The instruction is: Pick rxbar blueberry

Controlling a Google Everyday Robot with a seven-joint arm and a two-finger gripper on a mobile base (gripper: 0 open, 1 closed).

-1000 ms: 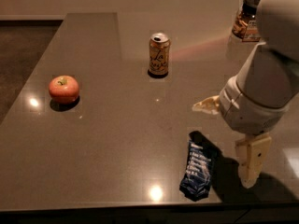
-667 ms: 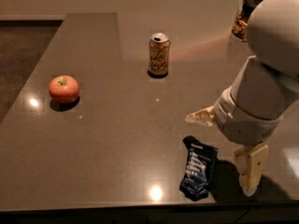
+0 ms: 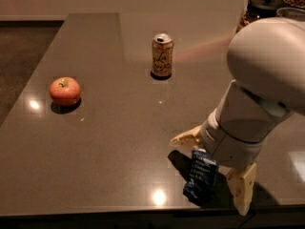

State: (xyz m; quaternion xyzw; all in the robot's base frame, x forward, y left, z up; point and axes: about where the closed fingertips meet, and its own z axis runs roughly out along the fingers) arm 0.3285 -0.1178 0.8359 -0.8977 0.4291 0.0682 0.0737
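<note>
The rxbar blueberry [image 3: 200, 179] is a flat dark navy-blue wrapper with pale text. It lies near the front edge of the dark table [image 3: 109, 128], right of centre. My gripper [image 3: 214, 163] is open and hangs right over the bar's far end. One cream finger [image 3: 187, 138] is to the bar's left and the other [image 3: 243, 189] to its right. The bar's upper end is partly hidden by my wrist.
A gold drink can [image 3: 162, 55] stands upright at the middle back. A red apple [image 3: 65, 90] sits at the left. Jars with dark lids [image 3: 259, 11] stand at the back right. The table's front edge runs just below the bar.
My arm has moved left and down toward the bar. The fingers now straddle the bar's far end. The bar, can and apple have not moved.
</note>
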